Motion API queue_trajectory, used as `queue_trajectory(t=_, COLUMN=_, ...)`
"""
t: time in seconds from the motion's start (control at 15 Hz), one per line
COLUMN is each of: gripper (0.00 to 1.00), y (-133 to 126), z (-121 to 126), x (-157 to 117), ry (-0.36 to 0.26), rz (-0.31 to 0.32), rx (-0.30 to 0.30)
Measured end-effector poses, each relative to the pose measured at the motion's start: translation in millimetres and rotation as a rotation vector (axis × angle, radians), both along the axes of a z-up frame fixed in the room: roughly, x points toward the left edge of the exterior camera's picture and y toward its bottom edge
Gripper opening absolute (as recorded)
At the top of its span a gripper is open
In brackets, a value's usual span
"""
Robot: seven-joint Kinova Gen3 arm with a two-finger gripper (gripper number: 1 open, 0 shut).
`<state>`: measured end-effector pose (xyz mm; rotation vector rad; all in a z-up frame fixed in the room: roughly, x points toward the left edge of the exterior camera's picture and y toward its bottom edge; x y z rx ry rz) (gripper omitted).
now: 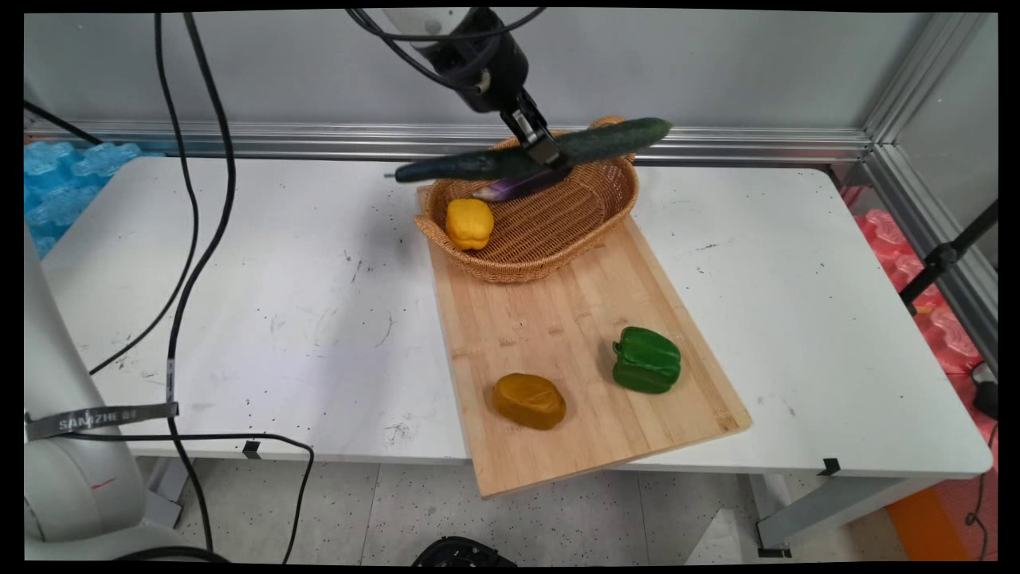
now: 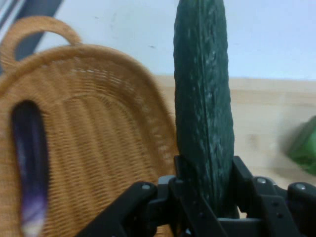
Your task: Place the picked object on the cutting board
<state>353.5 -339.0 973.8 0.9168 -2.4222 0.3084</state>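
Hand [image 1: 550,155] clenched on cucumber [image 1: 478,165] mid-length, held level above basket [image 1: 558,231] rim.

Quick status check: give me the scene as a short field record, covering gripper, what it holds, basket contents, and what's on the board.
gripper: shut on the cucumber, above the basket
cucumber: dark green, held near its middle, roughly level in the air
basket: wicker, on the far end of the cutting board
in basket: yellow pepper, purple eggplant
cutting board: wooden, on the white table
on board: green pepper, orange-brown vegetable
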Motion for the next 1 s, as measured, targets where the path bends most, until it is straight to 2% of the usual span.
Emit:
queue_trajectory(t=0.4, gripper=0.00, y=24.7, z=-28.6, x=-23.3, ry=0.033, rz=0.041, rx=0.034)
queue_trajectory(t=1.0, gripper=0.00, y=29.2, z=-95.5, x=-47.6, ry=0.025, rz=0.037, rx=0.069)
